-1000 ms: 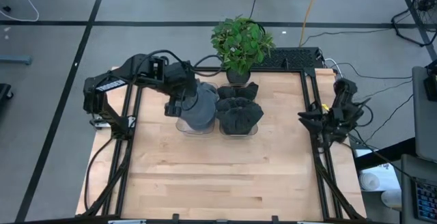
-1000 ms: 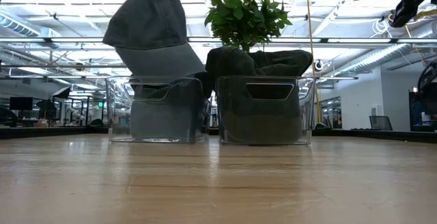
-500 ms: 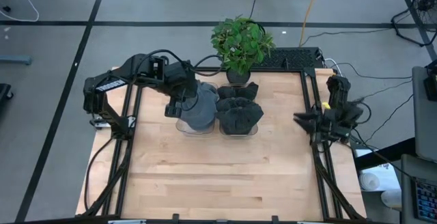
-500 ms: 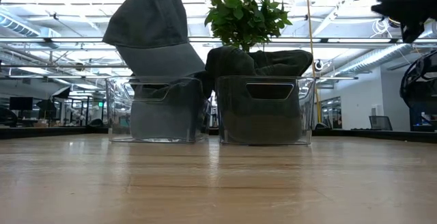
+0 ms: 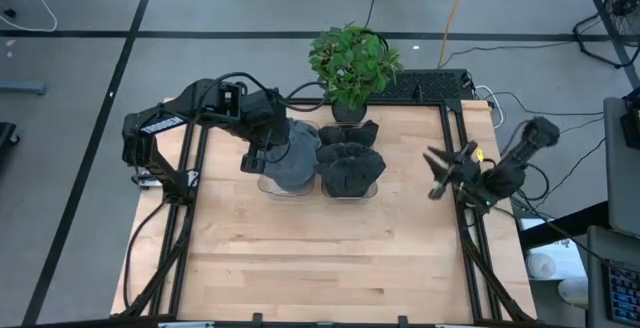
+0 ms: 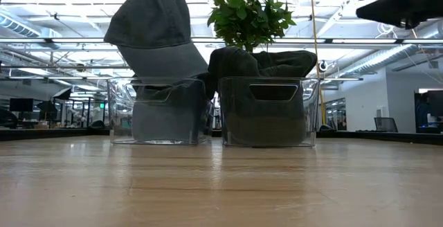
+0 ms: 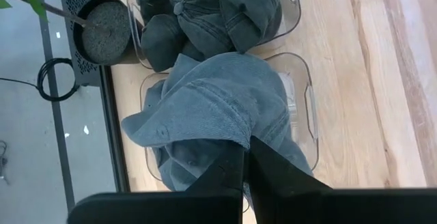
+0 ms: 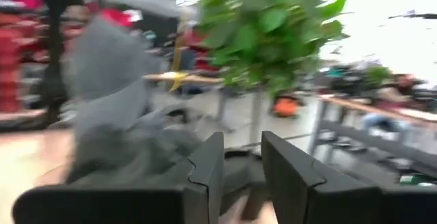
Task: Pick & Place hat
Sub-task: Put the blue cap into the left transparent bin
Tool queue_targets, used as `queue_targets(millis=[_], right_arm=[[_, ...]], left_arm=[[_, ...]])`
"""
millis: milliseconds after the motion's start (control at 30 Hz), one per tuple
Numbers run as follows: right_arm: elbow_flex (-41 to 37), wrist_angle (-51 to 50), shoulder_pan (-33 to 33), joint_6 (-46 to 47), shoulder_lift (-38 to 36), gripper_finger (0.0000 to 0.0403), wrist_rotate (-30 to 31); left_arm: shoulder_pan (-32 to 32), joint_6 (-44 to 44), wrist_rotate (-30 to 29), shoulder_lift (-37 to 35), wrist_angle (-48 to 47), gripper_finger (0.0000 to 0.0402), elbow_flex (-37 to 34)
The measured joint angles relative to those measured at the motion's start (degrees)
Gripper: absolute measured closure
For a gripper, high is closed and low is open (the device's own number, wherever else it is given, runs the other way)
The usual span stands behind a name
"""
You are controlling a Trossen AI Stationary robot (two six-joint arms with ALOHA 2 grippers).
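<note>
A grey-blue hat [image 6: 154, 30] hangs over the left clear bin [image 6: 159, 111], which holds more grey cloth. My left gripper [image 7: 243, 164] is shut on the hat from above; it also shows in the high view [image 5: 262, 146]. The right clear bin [image 6: 268, 111] holds several dark hats [image 6: 263, 62]. My right gripper [image 5: 438, 173] is open and empty. It hovers level over the table's right side, pointing toward the bins, and also shows in the low view [image 6: 387, 9]. My left gripper pinches a fold of the hat's cloth [image 7: 235, 136] at its upper end between the two fingers, which point down from above. The hat hangs below them with its lower part [image 6: 176, 66] at the left bin's rim. Whether it rests on the pile, I cannot tell.
A potted plant [image 5: 350, 60] stands at the table's far edge right behind the bins. Bare wood [image 5: 320, 258] lies from the bins to the near edge. Black frame rails [image 5: 470, 248] run along the table's left and right sides.
My right gripper has moved a little toward the table's far side and has turned from slanting down to lying about level. The hat has kept still over the left bin.
</note>
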Motion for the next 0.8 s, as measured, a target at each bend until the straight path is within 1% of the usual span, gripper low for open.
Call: queue_targets(millis=[100,200,267,367,433,500,600,667,800], right_arm=[[0.1,5.8,-5.9,-6.7,-0.1,0.0314,-2.1],[0.1,8.0,-9.9,-11.7,-0.1,0.0314,-3.3],[0.1,8.0,-12.0,-13.9,-0.1,0.0314,-2.3],[0.1,7.8,-15.3,-16.4,-0.1,0.0314,2.5],[0.1,7.7,-18.0,-16.0,-0.6,0.0314,3.1],[0.2,7.8,-19.9,-12.4,-1.0,0.0314,2.9],[-0.2,7.8,-20.7,-4.1,-1.2,0.0314,-0.8],[-1.2,6.7,-20.4,-0.1,-1.1,0.0314,-3.2],[-2.9,5.5,-20.3,0.2,-1.1,0.0314,-4.1]], left_arm=[[0.0,0.0,0.0,0.0,0.0,0.0398,0.0],[0.0,-0.1,0.2,0.0,-0.1,0.0398,0.0],[0.0,-0.4,0.5,0.0,-0.1,0.0398,0.0],[0.0,-0.4,0.5,0.0,-0.1,0.0398,0.0],[0.0,-0.2,0.5,0.0,-0.1,0.0398,0.0],[0.0,-0.2,0.5,0.0,-0.1,0.0398,0.0],[0.0,0.0,0.6,0.0,-0.2,0.0398,0.0],[0.0,0.0,0.6,0.0,-0.2,0.0398,0.0],[0.0,-0.5,0.6,0.0,-0.2,0.0398,0.0]])
